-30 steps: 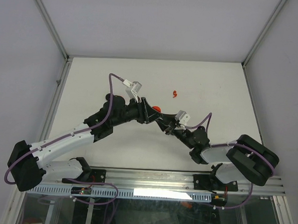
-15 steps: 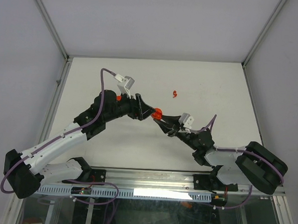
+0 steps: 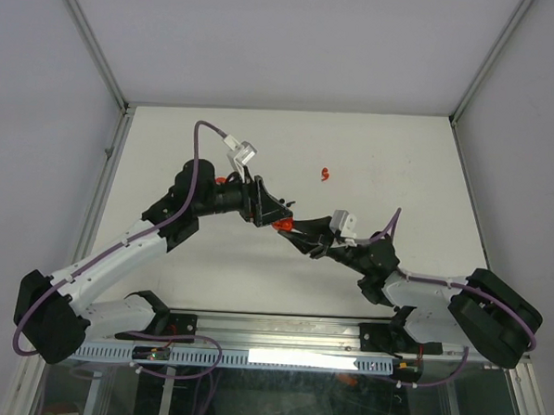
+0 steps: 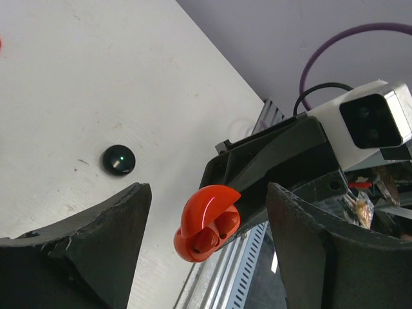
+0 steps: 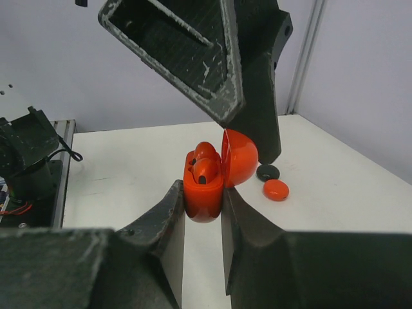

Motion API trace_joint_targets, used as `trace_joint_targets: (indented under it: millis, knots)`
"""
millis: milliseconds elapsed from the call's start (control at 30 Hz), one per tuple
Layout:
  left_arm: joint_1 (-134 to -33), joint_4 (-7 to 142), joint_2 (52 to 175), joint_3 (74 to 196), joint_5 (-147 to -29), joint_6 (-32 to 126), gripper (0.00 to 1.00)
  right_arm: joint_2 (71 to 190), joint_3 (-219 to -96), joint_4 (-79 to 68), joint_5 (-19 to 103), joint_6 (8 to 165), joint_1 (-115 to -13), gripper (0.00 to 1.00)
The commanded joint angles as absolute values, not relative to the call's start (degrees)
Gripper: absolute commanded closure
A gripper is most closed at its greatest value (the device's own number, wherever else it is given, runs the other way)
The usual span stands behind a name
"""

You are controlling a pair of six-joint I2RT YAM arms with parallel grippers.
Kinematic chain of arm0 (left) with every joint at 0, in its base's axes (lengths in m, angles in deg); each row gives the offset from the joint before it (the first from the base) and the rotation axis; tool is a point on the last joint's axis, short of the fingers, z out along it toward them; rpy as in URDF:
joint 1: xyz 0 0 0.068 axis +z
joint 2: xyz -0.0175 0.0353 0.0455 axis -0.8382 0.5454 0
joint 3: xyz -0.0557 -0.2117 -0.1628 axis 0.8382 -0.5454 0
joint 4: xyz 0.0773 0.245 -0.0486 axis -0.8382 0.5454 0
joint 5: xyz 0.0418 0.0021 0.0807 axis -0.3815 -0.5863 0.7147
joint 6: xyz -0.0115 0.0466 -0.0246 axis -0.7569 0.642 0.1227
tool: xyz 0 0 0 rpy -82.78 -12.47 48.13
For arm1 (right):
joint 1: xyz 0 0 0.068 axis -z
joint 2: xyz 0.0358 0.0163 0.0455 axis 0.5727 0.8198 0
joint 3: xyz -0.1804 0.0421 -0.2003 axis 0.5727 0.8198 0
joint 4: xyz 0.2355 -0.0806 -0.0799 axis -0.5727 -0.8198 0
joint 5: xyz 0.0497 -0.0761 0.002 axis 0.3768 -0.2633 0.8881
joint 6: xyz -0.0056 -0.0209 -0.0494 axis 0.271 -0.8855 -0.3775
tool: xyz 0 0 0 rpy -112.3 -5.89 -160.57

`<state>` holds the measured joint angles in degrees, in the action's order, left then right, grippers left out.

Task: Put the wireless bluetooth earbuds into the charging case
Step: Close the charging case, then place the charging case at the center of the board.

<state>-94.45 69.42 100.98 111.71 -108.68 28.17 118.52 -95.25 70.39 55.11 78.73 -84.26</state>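
Where the two arms meet over the middle of the white table (image 3: 401, 149), the left arm (image 3: 136, 247) reaches in from the near left and the right arm (image 3: 421, 289) from the near right, their tips almost nose to nose.

The left gripper (image 3: 275, 212) stands spread. In its own wrist view the two dark fingers (image 4: 84, 251) are set wide apart with the red charging case between them, and neither one touches anything. The right gripper (image 5: 203, 193) is pressed in tight, its fingers (image 5: 164, 219) pinching the lower body of the red charging case (image 5: 205, 199) from both sides and holding it clear of the tabletop.

That case sits just in front of the left gripper's tips, framed between them in the left wrist view without contact. Its domed lid (image 5: 239, 158) is swung open and stands up behind the body on the side facing the left gripper.

On the table beyond the case lie a black disc (image 5: 268, 172) and a red disc (image 5: 275, 190), just beside each other.

Inside the open case sit red earbuds (image 5: 205, 168). The nearer one shows a dark end, and a second rounded red shape rises behind it. One loose earbud (image 3: 325, 174), a tiny red comma, lies on the table toward the far side, well apart from both grippers.
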Motion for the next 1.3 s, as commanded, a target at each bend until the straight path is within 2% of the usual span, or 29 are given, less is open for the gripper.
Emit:
trace_joint_targets:
  millis: [0,300,767,867,1000,1133,1267]
  knots:
    - [-94.31,64.33,102.05,110.97,-114.8,26.91,0.26,116.96,-97.49,72.84,57.04,81.09,-84.07,1.0]
    - [-94.36,58.22,102.46,110.03,-123.55,24.51,0.37,118.07,-97.64,71.83,56.77,82.99,-83.57,1.0]
    - [-94.25,59.89,99.61,111.37,-124.73,27.11,0.38,118.76,-99.27,63.49,58.92,84.83,-82.97,1.0]
    - [-93.93,65.07,99.29,112.81,-120.79,29.5,0.36,117.64,-99.7,59.18,58.74,85.92,-82.45,1.0]
    - [-92.8,76.23,97.92,115.32,-108.78,33.91,0.33,114.49,-101.45,47.11,57.16,88.06,-80.58,1.0]
    - [-92.0,85.47,96.05,117.53,-92.79,38.25,0.29,110.44,-103.29,32.1,54.42,92.32,-78.2,1.0]
    - [-91.36,93.52,95.02,119.45,-81.97,42.06,0.23,107.68,-107.07,14.2,50.17,95.66,-74.34,1.0]
